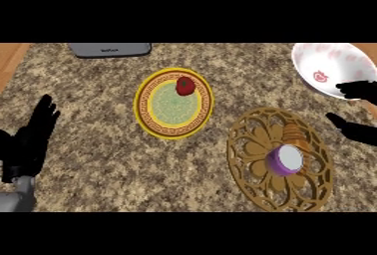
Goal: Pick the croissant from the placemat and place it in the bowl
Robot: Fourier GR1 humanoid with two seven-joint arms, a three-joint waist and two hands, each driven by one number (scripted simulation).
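Observation:
An orange-brown croissant point(294, 133) lies on the upper part of the round wooden lattice placemat point(254, 164) at the right. Just below it on the mat sits a purple and white round object point(285, 160). The white bowl point(327, 62) with a red mark inside stands at the top right corner. My right hand point(361, 130) is open at the right edge, right of the croissant and apart from it; its upper fingers point(357, 89) overlap the bowl's lower rim. Over at the left edge my left hand point(33, 139) rests open, fingers up.
A yellow patterned plate point(165, 117) with a red fruit point(185, 85) stands in the middle of the speckled counter. A grey flat appliance point(110, 49) lies at the back edge. Wood surface shows at the top left corner.

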